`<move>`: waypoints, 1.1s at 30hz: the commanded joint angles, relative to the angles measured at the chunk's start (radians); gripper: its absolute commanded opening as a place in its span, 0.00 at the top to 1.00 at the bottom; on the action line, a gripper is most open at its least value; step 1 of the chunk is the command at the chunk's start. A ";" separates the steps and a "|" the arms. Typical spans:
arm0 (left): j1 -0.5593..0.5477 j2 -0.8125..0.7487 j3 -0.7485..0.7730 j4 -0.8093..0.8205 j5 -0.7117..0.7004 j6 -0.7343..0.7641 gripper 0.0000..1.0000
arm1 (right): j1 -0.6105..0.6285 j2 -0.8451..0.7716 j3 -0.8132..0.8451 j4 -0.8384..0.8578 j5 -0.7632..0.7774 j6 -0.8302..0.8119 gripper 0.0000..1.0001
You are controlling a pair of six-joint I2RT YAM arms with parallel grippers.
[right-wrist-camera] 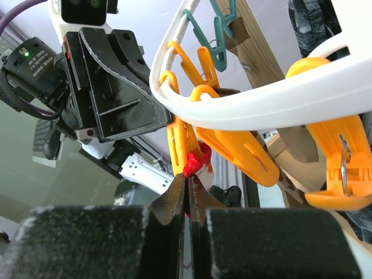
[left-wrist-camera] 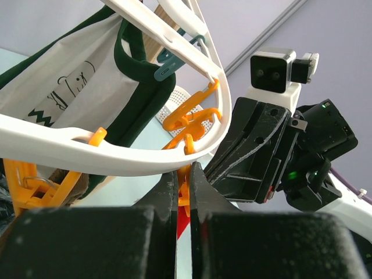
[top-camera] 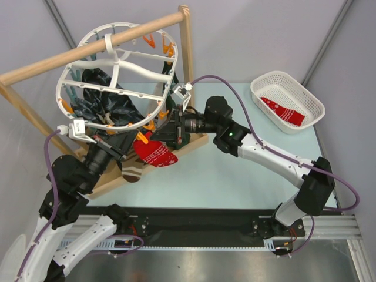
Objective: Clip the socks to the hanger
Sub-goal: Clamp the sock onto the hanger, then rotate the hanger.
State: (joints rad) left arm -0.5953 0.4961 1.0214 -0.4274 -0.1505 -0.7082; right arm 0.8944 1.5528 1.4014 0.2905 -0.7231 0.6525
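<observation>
The white oval hanger [top-camera: 111, 88] hangs on the wooden pole, with dark socks [top-camera: 106, 101] clipped under it. In the left wrist view my left gripper [left-wrist-camera: 183, 168] is shut in front of an orange clip [left-wrist-camera: 186, 189] under the hanger rim [left-wrist-camera: 116, 157], a strip of red sock [left-wrist-camera: 181, 225] just below. My right gripper [right-wrist-camera: 187, 177] is shut on the top edge of the red sock [right-wrist-camera: 196, 165], which is held up against an orange clip [right-wrist-camera: 177, 145]. From above, both grippers meet at the rim's near right side, where the red sock [top-camera: 155, 154] dangles. A brown striped sock [top-camera: 134, 171] lies below it.
A white mesh basket [top-camera: 265, 82] at the far right holds another red sock [top-camera: 282, 110]. The wooden rack's post [top-camera: 187, 47] and base board [top-camera: 111, 182] stand close behind and under both grippers. More orange [right-wrist-camera: 343, 157] and teal clips [right-wrist-camera: 216, 35] hang along the rim.
</observation>
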 commanded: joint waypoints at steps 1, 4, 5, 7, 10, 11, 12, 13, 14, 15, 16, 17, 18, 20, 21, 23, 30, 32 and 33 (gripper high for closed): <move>0.000 -0.008 0.020 -0.014 0.016 -0.020 0.94 | -0.002 0.012 0.050 0.081 -0.024 0.032 1.00; 0.002 -0.014 0.019 -0.024 0.006 -0.025 0.85 | -0.002 0.015 0.053 0.098 -0.027 0.042 1.00; 0.002 -0.014 0.019 -0.025 0.003 -0.024 0.80 | -0.002 0.016 0.056 0.101 -0.029 0.044 1.00; 0.002 -0.016 0.016 -0.027 0.000 -0.025 0.74 | -0.002 0.024 0.059 0.110 -0.035 0.052 1.00; 0.002 -0.019 0.017 -0.030 -0.007 -0.024 0.61 | -0.002 0.032 0.059 0.124 -0.038 0.062 1.00; 0.002 -0.019 0.019 -0.031 -0.008 -0.022 0.57 | -0.003 0.032 0.059 0.124 -0.036 0.064 1.00; 0.002 -0.018 0.020 -0.033 -0.006 -0.019 0.55 | -0.003 0.035 0.061 0.125 -0.036 0.064 1.00; 0.002 -0.016 0.025 -0.037 -0.007 -0.016 0.52 | -0.005 0.039 0.064 0.127 -0.036 0.065 1.00; 0.002 -0.016 0.028 -0.045 -0.014 -0.016 0.45 | -0.005 0.047 0.071 0.130 -0.038 0.068 1.00; 0.002 -0.016 0.029 -0.050 -0.017 -0.014 0.40 | -0.005 0.053 0.074 0.133 -0.039 0.076 1.00; 0.002 -0.019 0.032 -0.051 -0.021 -0.013 0.37 | -0.005 0.056 0.077 0.136 -0.041 0.075 1.00; 0.002 -0.022 0.034 -0.062 -0.024 -0.011 0.31 | -0.003 0.061 0.085 0.134 -0.039 0.075 1.00; 0.002 -0.027 0.037 -0.068 -0.033 -0.010 0.28 | -0.003 0.061 0.084 0.134 -0.039 0.073 1.00; 0.000 -0.034 0.054 -0.092 -0.040 -0.004 0.21 | -0.003 0.067 0.085 0.134 -0.036 0.070 1.00; 0.002 -0.047 0.062 -0.103 -0.043 0.004 0.19 | -0.003 0.069 0.087 0.134 -0.036 0.070 1.00; 0.000 -0.065 0.086 -0.141 -0.049 0.012 0.17 | 0.000 0.070 0.091 0.118 -0.029 0.061 1.00; 0.002 -0.194 0.137 -0.139 0.043 0.071 0.27 | 0.093 0.087 0.143 0.019 0.101 -0.063 1.00; 0.002 -0.223 0.144 -0.137 0.084 0.088 0.32 | 0.130 0.102 0.169 0.003 0.152 -0.093 1.00; 0.002 -0.229 0.150 -0.145 0.088 0.098 0.34 | 0.147 0.107 0.182 -0.004 0.183 -0.128 1.00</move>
State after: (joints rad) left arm -0.5953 0.2852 1.1450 -0.5781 -0.1329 -0.6708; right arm 0.9833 1.6451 1.5124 0.3000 -0.6407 0.6197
